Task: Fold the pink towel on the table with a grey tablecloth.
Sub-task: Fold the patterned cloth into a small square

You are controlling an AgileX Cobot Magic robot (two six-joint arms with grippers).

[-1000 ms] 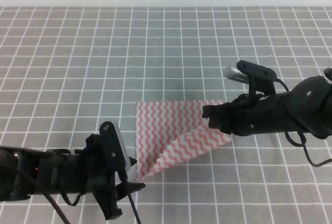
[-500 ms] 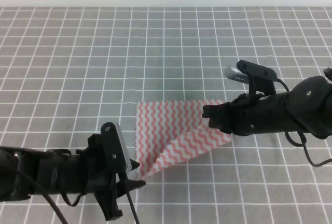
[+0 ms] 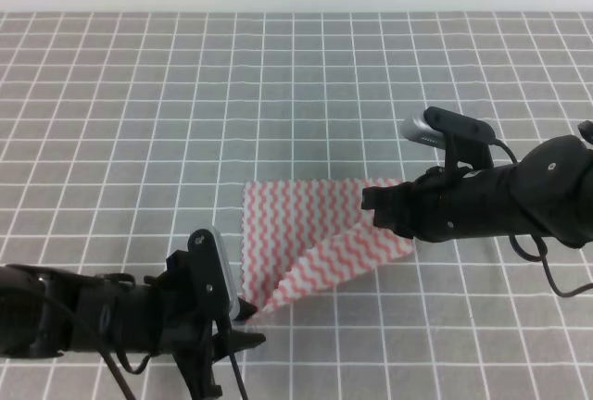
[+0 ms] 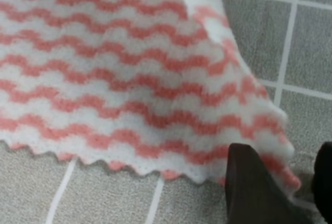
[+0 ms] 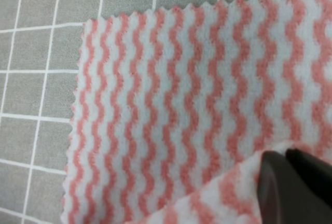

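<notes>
Fingers of the left gripper (image 3: 243,324) sat at the bottom of the high view, and whether they were spread or clenched could not be told there. In the left wrist view two dark fingertips (image 4: 254,187) stood apart at the lower right, with the serrated near corner of the pink towel (image 3: 310,243) lying between them; whether the corner was pinched could not be told.

Above that corner, the towel lay near the middle of the high view on the table with a grey tablecloth (image 3: 185,104), its lower right part turned over along a diagonal crease so that a striped flap covered part of the flat layer.

Farther up and to the right, the right gripper (image 3: 375,210) met the towel's upper right corner. In the right wrist view its dark fingers (image 5: 290,180) were pressed together at the lower right, clamped on a raised flap of the cloth, with the flat layer spreading toward the upper left.
</notes>
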